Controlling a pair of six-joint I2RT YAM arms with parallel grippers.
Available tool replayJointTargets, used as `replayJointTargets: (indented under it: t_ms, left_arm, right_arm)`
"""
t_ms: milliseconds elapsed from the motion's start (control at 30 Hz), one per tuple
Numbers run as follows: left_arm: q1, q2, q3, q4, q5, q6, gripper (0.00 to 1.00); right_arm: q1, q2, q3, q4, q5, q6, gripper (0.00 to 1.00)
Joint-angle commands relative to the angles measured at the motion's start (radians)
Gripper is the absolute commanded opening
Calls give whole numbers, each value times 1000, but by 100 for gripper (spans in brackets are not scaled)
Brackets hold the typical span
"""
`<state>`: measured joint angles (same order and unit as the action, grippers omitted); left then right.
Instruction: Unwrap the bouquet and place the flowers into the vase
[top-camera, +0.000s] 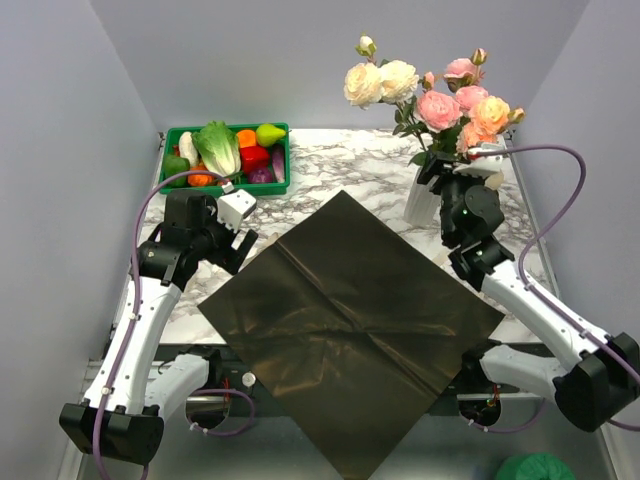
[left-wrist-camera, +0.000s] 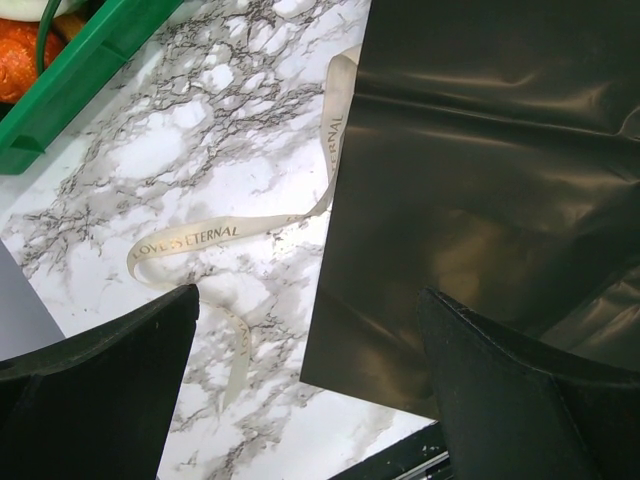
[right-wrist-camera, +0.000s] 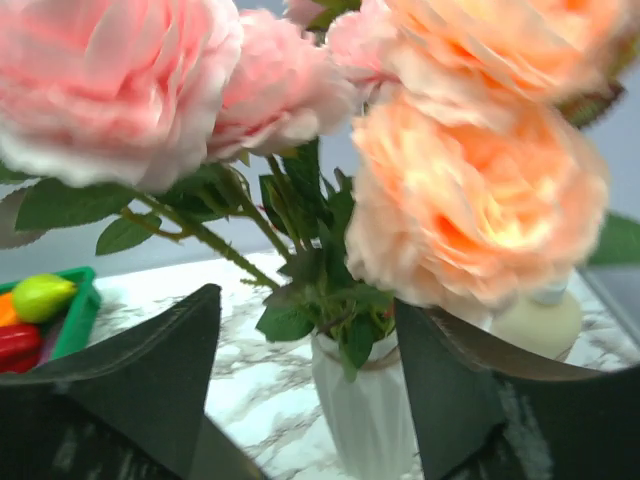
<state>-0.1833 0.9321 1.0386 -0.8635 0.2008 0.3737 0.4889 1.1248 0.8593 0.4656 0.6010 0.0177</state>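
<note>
- A dark paper sheet (top-camera: 350, 320) is lying flat and unfolded across the middle of the marble counter (top-camera: 340, 160), turned like a diamond, its near corner hanging over the near edge.
- A cream ribbon (left-wrist-camera: 240, 225) with printed lettering is lying loose on the counter, curling along the sheet's left edge and touching it at the far end.
- A small cream bottle (right-wrist-camera: 540, 325) is standing just behind and to the right of the vase (right-wrist-camera: 365, 420).
- The left tool (left-wrist-camera: 307, 300) is hovering over the sheet's left edge, its fingers spread wide and gripping nothing.
- The right tool (right-wrist-camera: 308, 300) is facing the vase at close range, its fingers spread apart, with the leaves and vase neck showing in the gap beyond them.
- The flowers (top-camera: 430, 95) are standing in the vase at the far right of the counter: pink, peach and cream roses on thin green stems, leaves bunching at the mouth.
- The vase is white and ribbed, standing upright.
- A green crate (top-camera: 226, 150) is sitting at the far left, holding a lettuce and colourful toy vegetables.
</note>
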Motion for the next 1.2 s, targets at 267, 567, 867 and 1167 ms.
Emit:
replayJointTargets:
  t_ms: [267,567,867,1167]
  left_arm:
    - [7,-9,54,-34,40,-32,99]
    - [7,-9,20,12,48,-102,99]
    - [7,-22,-17,41,25,-122,99]
    - [7,-15,-23,57,20,-150,99]
  right_arm:
    - [4,-244,-198,-386,-125,338,90]
    - [4,-434,-220,-675,-355,333,100]
    - [4,-439,-86,-860,-491,340,100]
    - [4,-461,-65,-822,-573,298,100]
